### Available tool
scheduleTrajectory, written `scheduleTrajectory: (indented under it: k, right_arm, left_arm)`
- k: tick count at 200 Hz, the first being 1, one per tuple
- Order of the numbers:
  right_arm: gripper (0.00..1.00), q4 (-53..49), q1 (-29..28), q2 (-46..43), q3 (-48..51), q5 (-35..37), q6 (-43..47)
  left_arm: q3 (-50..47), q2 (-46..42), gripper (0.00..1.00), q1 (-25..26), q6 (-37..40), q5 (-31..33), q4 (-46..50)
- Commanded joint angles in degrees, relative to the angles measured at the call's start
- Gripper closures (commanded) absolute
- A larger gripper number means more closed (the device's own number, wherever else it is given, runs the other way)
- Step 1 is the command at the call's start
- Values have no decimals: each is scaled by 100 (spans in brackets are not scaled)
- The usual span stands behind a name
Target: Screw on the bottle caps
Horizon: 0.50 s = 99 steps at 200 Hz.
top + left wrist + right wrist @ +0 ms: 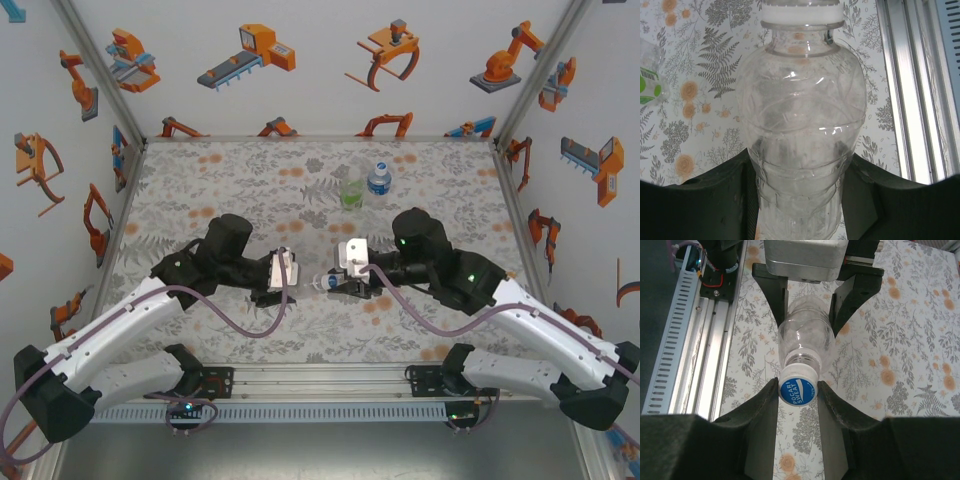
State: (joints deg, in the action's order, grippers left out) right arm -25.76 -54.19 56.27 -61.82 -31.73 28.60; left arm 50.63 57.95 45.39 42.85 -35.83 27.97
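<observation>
Right wrist: R gripper (798, 404) clamps cap (798, 388); L gripper (809, 302) holds bottle (807, 337).

A colourless bottle (800, 115) fills the middle of the frame, its lower body clamped between the dark fingers (700, 205) of the left gripper (800, 172) at the bottom. Its white neck ring sits at the top edge. A green-labelled bottle (649, 80) shows at the left edge on the floral mat (705, 100). An aluminium rail (910, 90) runs down the right.
</observation>
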Motion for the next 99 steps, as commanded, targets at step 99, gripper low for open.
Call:
scheduleTrajectory:
  k: [99]
  right_arm:
    - [100, -434, -149, 250, -222, -24, 1023]
  left_arm:
    - [248, -20, 100, 58, -141, -758, -46]
